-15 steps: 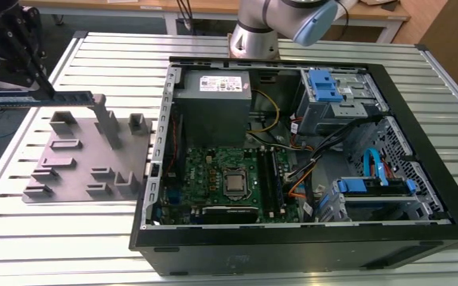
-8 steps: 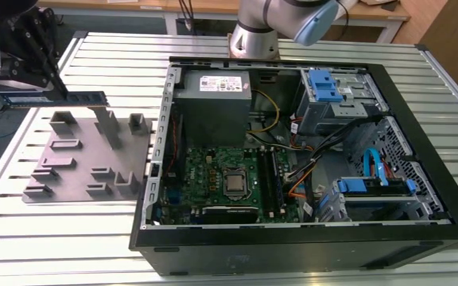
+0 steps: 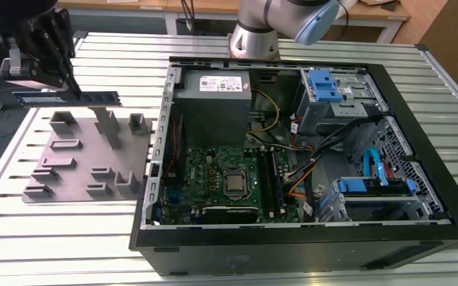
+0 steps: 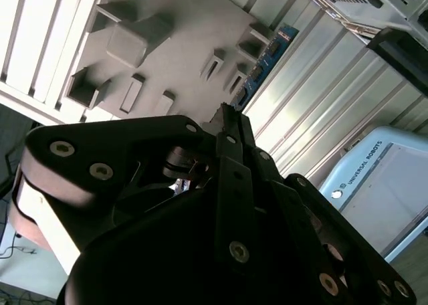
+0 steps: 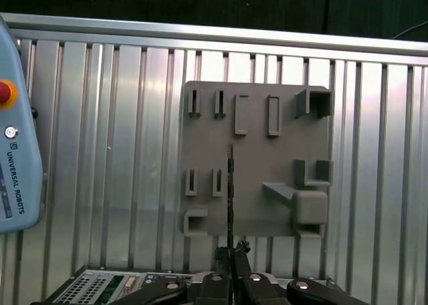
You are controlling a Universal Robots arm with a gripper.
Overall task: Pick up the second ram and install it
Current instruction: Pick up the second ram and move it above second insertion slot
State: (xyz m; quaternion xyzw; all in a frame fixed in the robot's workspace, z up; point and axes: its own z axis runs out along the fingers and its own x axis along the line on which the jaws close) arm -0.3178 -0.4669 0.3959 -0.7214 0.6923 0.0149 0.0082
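One gripper (image 3: 70,88) is holding one stick, the second ram (image 3: 93,98), at the exterior view's left of the open computer case (image 3: 293,244). The fingers (image 5: 249,283) are clamping the ram by one long edge. In the first wrist view the ram (image 5: 230,184) is showing edge-on, as a thin dark line running out from the gripper (image 5: 231,255). In the second wrist view its bluish board (image 4: 267,57) is reaching out past the gripper (image 4: 231,114).

The ram is lying level over one grey fixture plate (image 3: 86,173) and off to one side of a tall post (image 3: 105,128). It is not touching that post. The plate is resting on the ribbed metal worktop (image 3: 70,238), beside the case, and is carrying many raised blocks and slots.

Inside the case one green motherboard (image 3: 213,170) is lying flat. One power supply (image 3: 213,89) with a white printed label is sitting above it, the print being too small to read. Two blue drive brackets (image 3: 324,83) are standing at the exterior view's right. The ram is carrying a small pale label, also unreadable.

One light-blue teach pendant (image 5: 17,151) with a red button (image 5: 5,94) and some lettering is lying on the worktop near the plate. The base of the one arm (image 3: 253,33) is standing behind the case.
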